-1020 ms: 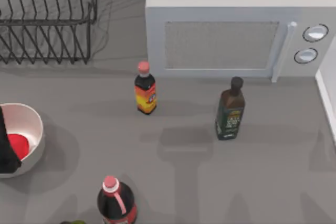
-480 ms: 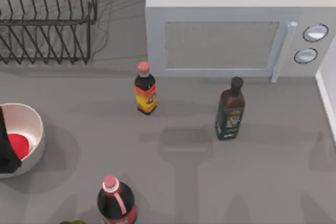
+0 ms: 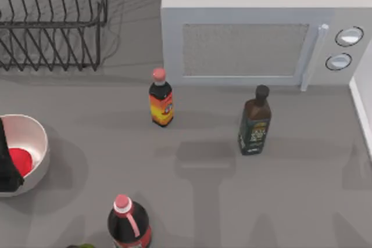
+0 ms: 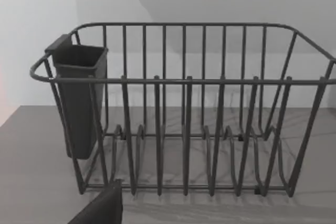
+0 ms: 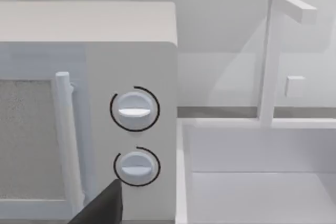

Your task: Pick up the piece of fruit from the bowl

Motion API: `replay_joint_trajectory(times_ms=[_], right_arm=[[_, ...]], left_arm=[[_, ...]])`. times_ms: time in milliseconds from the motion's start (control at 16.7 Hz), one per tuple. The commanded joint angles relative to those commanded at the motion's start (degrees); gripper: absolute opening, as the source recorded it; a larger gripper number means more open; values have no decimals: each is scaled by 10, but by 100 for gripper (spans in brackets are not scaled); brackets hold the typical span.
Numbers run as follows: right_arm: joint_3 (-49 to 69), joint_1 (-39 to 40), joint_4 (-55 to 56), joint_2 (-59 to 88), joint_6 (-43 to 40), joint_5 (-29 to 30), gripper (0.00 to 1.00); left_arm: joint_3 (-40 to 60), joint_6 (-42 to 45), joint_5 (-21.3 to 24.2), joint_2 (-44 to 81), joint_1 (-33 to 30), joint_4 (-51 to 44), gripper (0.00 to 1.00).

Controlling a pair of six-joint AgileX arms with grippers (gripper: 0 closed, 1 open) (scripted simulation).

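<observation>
- Piece of fruit (image 3: 21, 161): bright red, roundish, lying inside the bowl (image 3: 36, 133), partly covered by a dark arm part. It is not yet lifted out.
- Bowl: white, deep, glossy inside; stands at the table's (image 3: 302, 201) left edge, roughly midway between front and back.
- Left gripper (image 3: 7, 164): dark shape above the bowl at the left edge, not yet at the fruit. Whether the claw is spread or clamped cannot be told.
- Right arm: parked; its wrist camera faces the microwave (image 5: 89, 103) and the white sink (image 5: 252, 182) at the table's back right corner. Claw state cannot be told.
- Progress, as judged: approach still to do, the left gripper is not yet at the fruit; grasp and lift still to do.
- Other items: wire dish rack (image 4: 184, 108) at the back left corner; sauce bottle (image 3: 161, 98) and dark bottle (image 3: 255, 121) mid-table; red-capped bottle (image 3: 129, 225) at the front edge, near the bowl.
</observation>
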Motion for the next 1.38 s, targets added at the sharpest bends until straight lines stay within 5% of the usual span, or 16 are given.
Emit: replay_joint_trajectory(times_ms=[420,1380], right_arm=[[0,0,0,0,0,0,100],[0,0,0,0,0,0,100]], left_arm=[[109,1,0,129,-1,-98,100],[643,6,0,915,-6,-581,100]])
